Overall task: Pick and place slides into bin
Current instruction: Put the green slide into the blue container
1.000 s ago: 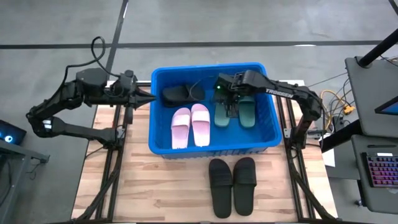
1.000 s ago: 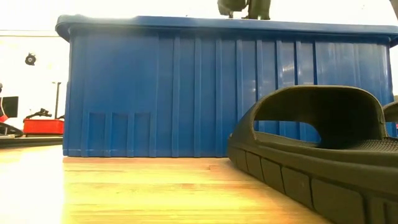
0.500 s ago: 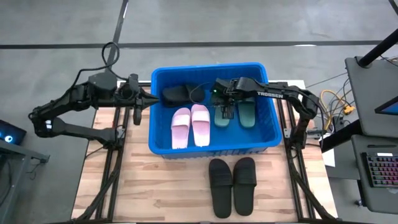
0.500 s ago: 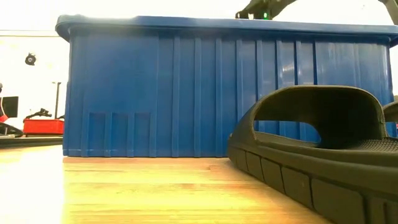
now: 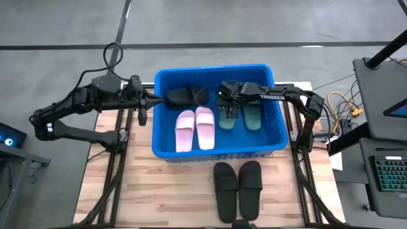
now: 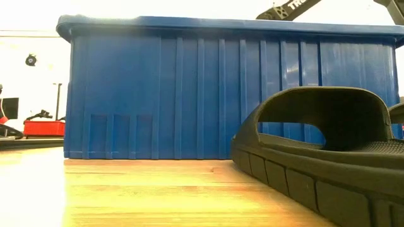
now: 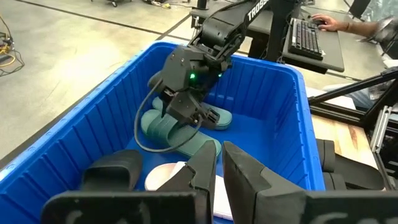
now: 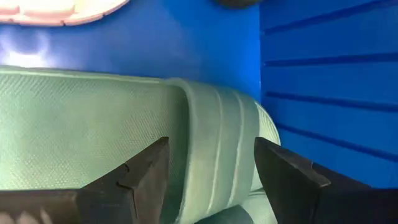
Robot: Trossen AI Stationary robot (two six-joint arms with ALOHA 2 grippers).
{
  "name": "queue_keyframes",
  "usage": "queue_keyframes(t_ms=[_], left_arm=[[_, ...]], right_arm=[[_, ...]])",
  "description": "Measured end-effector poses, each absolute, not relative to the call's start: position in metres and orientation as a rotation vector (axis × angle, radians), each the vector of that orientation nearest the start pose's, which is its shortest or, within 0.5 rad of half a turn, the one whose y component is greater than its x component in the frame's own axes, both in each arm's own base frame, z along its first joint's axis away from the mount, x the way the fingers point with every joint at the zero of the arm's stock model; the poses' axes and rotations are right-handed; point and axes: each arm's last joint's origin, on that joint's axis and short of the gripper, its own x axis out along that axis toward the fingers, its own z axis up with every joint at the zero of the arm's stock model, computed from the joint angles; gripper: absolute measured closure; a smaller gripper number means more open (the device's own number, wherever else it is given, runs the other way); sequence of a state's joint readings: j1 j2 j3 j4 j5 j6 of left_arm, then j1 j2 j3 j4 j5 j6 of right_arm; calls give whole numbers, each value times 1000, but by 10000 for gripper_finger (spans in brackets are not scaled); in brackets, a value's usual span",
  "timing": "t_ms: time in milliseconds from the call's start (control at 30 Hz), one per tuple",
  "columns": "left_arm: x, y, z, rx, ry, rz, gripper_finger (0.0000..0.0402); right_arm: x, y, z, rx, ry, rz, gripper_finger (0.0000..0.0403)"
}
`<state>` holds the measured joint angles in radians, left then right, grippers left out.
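You were most of the way through. The blue bin (image 5: 270,137) already held five slides: the pale pink pair (image 5: 195,128) side by side near its centre, the dark green pair (image 5: 240,117) toward its 3 o'clock side, and one black slide (image 5: 179,96) at about 11 o'clock, against the far wall. What was left for you was the black pair (image 5: 238,188) on the table (image 5: 165,197), just outside the bin's near wall at about 6 o'clock from its centre; in the low view one of them filled the foreground in front of the blue wall.

Your right gripper (image 5: 231,115) was down inside the bin over the left-hand green slide (image 8: 93,149). Its fingers (image 8: 134,177) stood spread on either side of the strap, not clamped on it, so I judged that slide to be resting on the bin floor and not held.

Your left gripper (image 5: 149,101) waited at the bin's 9 o'clock rim, fingers almost together and empty.
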<state>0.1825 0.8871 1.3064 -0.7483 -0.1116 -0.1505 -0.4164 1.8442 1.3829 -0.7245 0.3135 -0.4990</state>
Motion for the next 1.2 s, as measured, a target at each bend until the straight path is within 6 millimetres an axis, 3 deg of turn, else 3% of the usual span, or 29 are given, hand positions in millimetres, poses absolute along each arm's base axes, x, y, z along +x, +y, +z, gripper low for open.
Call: queue_keyframes(t_ms=[300, 400, 533, 833, 967, 1200], left_arm=[[141, 29, 431, -160, 308, 316, 388], [141, 29, 431, -160, 308, 316, 388], [141, 29, 431, -160, 309, 315, 388], [144, 30, 430, -162, 316, 316, 388], [144, 30, 430, -162, 318, 316, 388], [145, 30, 430, -162, 319, 316, 388]], right_arm=[[329, -161, 194, -418, 1376, -275, 179], [327, -162, 189, -414, 1377, -339, 179], [328, -164, 189, -404, 1354, -437, 179], [333, -167, 188, -412, 1315, -456, 185], [332, -167, 187, -409, 1329, -456, 227], [331, -166, 186, -403, 1332, -445, 361]])
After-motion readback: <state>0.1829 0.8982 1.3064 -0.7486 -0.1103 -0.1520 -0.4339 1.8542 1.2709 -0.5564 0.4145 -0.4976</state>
